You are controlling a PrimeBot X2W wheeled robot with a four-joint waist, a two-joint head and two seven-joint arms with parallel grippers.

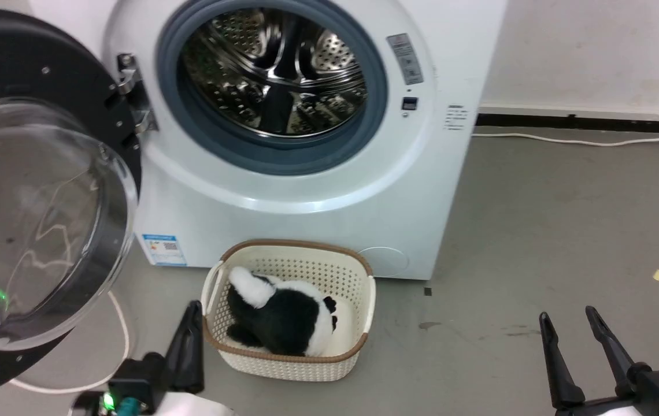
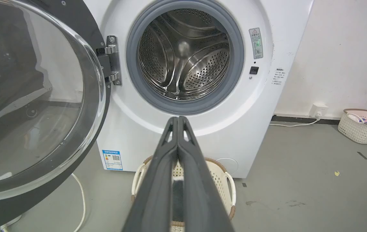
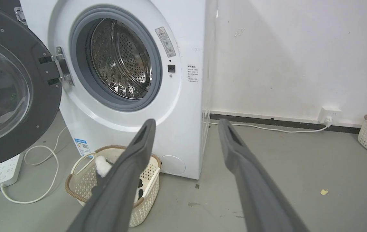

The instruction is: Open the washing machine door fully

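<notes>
The white washing machine [image 1: 318, 196] [image 2: 251, 106] [image 3: 183, 106] faces me with its steel drum exposed. Its door [image 1: 34, 190] [image 2: 35, 106] [image 3: 6, 93], black-rimmed with a clear glass bowl, is swung wide out to the left on its metal hinge [image 1: 133, 95]. My left gripper [image 1: 192, 312] [image 2: 177, 118] is shut with nothing between its fingers, low in front of the machine and right of the door, touching neither. My right gripper [image 1: 567, 315] [image 3: 186, 124] stands open over the bare floor to the right, well away from the machine.
A cream basket [image 1: 364, 300] [image 3: 77, 180] holding a black-and-white plush toy [image 1: 283, 318] sits on the floor before the machine. A white cable [image 1: 121, 335] and power strip [image 3: 6, 170] lie under the door. Another basket [image 2: 362, 127] stands by the far right wall.
</notes>
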